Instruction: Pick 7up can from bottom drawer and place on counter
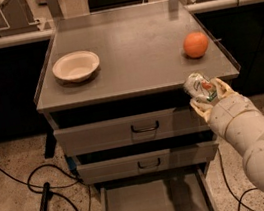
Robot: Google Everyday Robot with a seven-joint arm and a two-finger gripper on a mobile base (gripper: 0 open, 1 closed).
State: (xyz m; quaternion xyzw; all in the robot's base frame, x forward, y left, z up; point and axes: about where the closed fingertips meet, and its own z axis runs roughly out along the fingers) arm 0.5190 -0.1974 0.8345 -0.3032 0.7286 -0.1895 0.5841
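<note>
While gripper (pixel 208 97) clamps 7up can (pixel 198 85) at counter (pixel 132 51) edge, top seemingly up-left

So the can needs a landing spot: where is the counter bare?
The gripper holds the 7up can at the front right edge of the counter. Bare: the wide middle between the white bowl and the orange. Tightest near the orange.

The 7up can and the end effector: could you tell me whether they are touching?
Touching. The camera view shows the end effector, by the counter's front edge, gripping the 7up can between its fingers.
</note>
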